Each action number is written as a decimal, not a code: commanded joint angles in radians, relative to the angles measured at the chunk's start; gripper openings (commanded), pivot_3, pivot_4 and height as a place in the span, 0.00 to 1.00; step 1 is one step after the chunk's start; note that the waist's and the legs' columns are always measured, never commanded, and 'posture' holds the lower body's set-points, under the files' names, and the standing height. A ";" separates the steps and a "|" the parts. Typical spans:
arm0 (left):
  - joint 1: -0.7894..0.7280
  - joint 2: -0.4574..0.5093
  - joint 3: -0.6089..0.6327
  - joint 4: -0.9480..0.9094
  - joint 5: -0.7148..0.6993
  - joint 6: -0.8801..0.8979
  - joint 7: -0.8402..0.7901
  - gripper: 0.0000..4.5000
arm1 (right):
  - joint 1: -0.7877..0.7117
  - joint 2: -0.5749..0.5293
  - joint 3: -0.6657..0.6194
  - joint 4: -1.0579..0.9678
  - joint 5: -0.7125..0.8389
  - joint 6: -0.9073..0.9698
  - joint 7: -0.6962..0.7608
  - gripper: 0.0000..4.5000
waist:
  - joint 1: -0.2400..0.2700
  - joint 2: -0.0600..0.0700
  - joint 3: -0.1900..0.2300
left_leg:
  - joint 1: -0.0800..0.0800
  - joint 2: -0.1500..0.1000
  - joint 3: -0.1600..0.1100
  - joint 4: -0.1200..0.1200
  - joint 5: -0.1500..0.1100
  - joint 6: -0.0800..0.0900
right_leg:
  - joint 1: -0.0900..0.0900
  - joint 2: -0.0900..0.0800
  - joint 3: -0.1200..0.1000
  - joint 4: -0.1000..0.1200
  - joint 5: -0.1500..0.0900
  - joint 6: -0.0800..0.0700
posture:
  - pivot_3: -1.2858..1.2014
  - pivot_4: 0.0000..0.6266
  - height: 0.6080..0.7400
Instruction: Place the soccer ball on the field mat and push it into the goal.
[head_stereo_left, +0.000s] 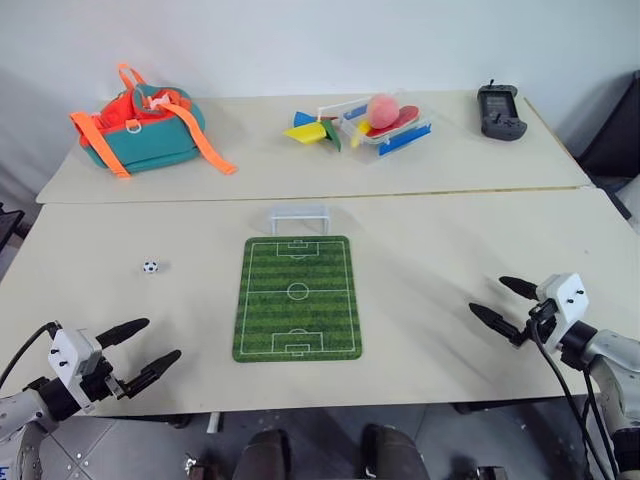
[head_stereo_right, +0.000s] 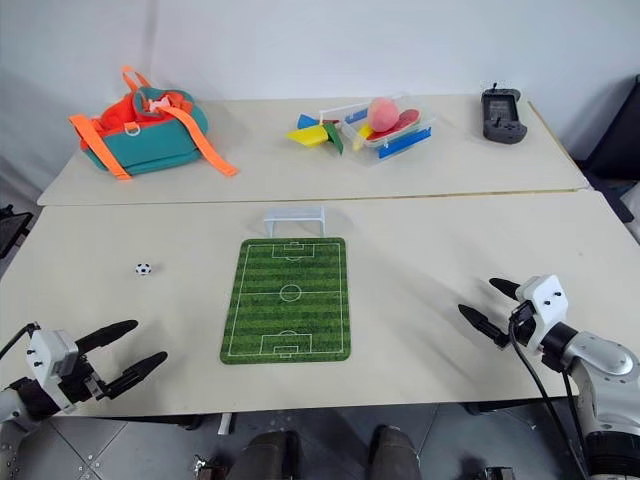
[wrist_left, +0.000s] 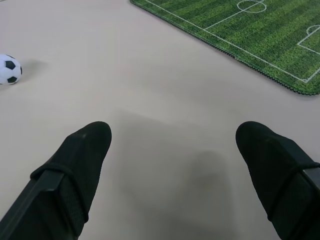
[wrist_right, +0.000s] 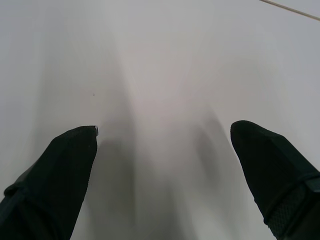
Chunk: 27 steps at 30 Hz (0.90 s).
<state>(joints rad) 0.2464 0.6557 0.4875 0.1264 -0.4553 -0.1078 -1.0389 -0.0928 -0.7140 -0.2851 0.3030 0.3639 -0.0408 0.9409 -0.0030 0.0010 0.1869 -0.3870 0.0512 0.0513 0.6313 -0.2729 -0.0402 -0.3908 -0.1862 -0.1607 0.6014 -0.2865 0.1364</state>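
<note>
In the left eye view the soccer ball (head_stereo_left: 150, 267) sits on the bare bench (head_stereo_left: 450, 250), well to the left of the field mat (head_stereo_left: 297, 298) and apart from it, while the goal (head_stereo_left: 299, 217) stands just beyond the mat's far short edge. The left tool (head_stereo_left: 141, 349) hovers near the bench's front edge with its two black fingers spread wide and nothing between them; the right tool (head_stereo_left: 508, 304) on the other side is likewise spread and empty. The right eye view shows the same layout, the ball (head_stereo_right: 143, 268) lying between the left tool and the far half of the bench. In the left wrist view the ball (wrist_left: 9, 69) appears beyond one finger (wrist_left: 75, 170), off to the side, with a corner of the mat (wrist_left: 260, 40) ahead. The right wrist view shows wide-apart fingers (wrist_right: 55, 175) over plain bench. The ball looks light, hard, smooth and about as wide as a fingertip, so it would likely roll at a touch and squirt out of a skewed pinch; the tips probably need to close squarely across its middle, low to the surface.
</note>
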 joint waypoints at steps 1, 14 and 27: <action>-0.007 0.018 0.015 -0.014 0.009 -0.033 0.010 0.99 | -0.005 -0.005 -0.022 -0.004 0.008 -0.009 0.004 1.00 | 0.000 0.000 0.000 | 0.000 0.000 0.001 0.000 0.000 0.000 | -0.001 0.000 0.001 0.000 0.000 0.000 | 0.52 0.24 1.00; 0.034 0.002 0.072 -0.224 -0.040 0.113 0.153 0.99 | 0.028 -0.018 -0.040 -0.129 0.131 0.000 0.164 1.00 | 0.000 0.000 0.000 | 0.000 0.001 0.003 0.001 0.000 0.000 | -0.002 0.001 0.003 0.001 0.000 -0.001 | 0.52 0.24 1.00; -0.062 -0.041 0.108 -0.233 -0.026 0.245 0.411 0.99 | 0.032 -0.019 -0.040 -0.215 0.240 0.023 0.342 1.00 | 0.005 0.000 0.000 | 0.000 0.002 0.003 0.004 -0.001 0.000 | -0.002 0.002 0.004 0.002 0.001 -0.001 | 0.52 0.24 1.00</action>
<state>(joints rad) 0.1926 0.6176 0.5581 -0.1019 -0.4853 0.1213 -0.6806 -0.0611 -0.7187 -0.2913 0.1007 0.5922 -0.0138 1.2742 0.0018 0.0006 0.1869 -0.3867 0.0531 0.0546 0.6351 -0.2738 -0.0405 -0.3924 -0.1847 -0.1570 0.6042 -0.2856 0.1353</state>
